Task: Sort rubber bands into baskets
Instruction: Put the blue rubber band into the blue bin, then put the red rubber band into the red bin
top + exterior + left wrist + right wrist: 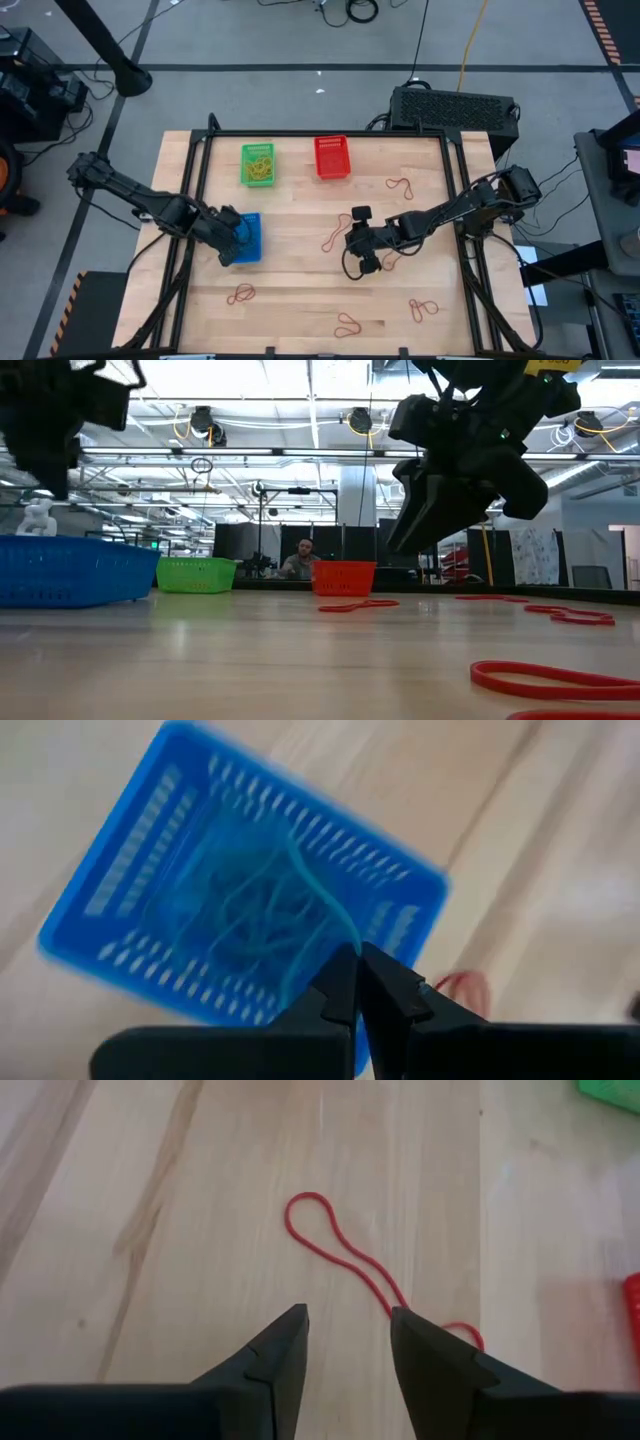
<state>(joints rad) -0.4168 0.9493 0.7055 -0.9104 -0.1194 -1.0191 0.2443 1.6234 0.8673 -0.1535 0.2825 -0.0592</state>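
Three baskets stand on the wooden table: green (258, 165) and red (332, 157) at the far side, blue (247, 238) at the left. My left gripper (358, 955) hangs over the blue basket (230, 910), shut on a blue-green rubber band (320, 890). More bands of that colour lie inside the basket. My right gripper (348, 1315) is open at mid-table, tilted down over a red rubber band (335, 1250) that lies flat on the wood. Its right fingertip stands over the band's near part, above it. My left gripper pinches one end of the thin blue-green band (350, 942) between its two fingertips, coming slanting from above. The rest of the band trails away from the fingers in a curve over the blue basket; whether its far end rests among the bands inside, I cannot tell.
Loose red bands lie at the far right (400, 186), near left (241, 294), near middle (348, 324) and near right (423, 309). The green basket holds yellow-green bands. A black frame rims the table (300, 135). A person sits far behind the table (303, 560).
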